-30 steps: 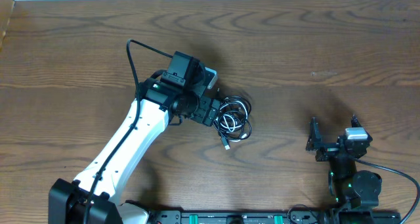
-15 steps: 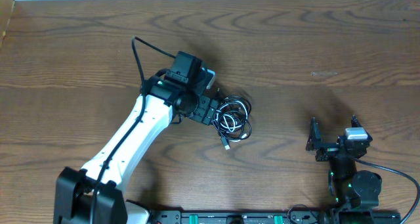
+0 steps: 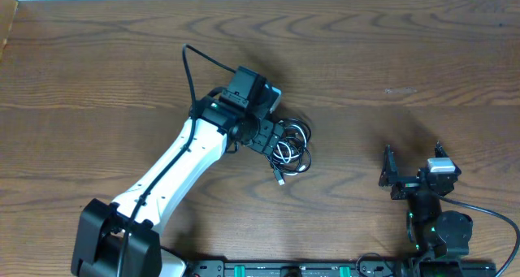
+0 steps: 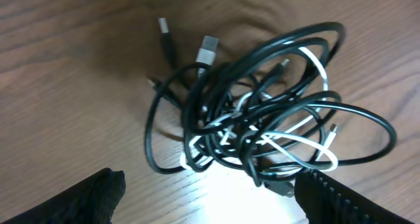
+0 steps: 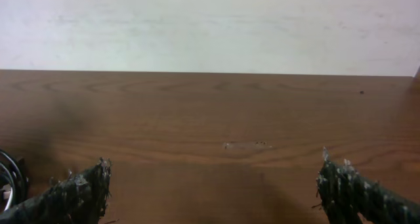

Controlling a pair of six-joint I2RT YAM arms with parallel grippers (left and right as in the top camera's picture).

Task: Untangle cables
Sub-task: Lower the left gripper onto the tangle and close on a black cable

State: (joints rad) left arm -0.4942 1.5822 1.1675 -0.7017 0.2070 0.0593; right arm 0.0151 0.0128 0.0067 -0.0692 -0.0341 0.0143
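1. The cables [image 3: 290, 145] lie in one knotted clump on the wooden table [image 3: 390, 58], near its middle.
2. In the left wrist view the clump is mostly black loops with one white cord [image 4: 308, 145] threaded through them. A silver USB plug [image 4: 207, 50] and a black plug [image 4: 165, 30] stick out at its far side.
3. The left gripper [image 3: 272, 139] hangs right at the clump's left edge, jaws spread wide. From its own camera the two fingers [image 4: 98, 198] flank the near side of the tangle. They seem not to touch any cord.
4. One loose plug end [image 3: 280, 179] trails out below the clump – toward the robot's base.
5. The right gripper [image 3: 413, 165] sits well apart from the cables, near the table's right front – fully spread, holding nothing. Its fingertips [image 5: 85, 184] frame bare wood.
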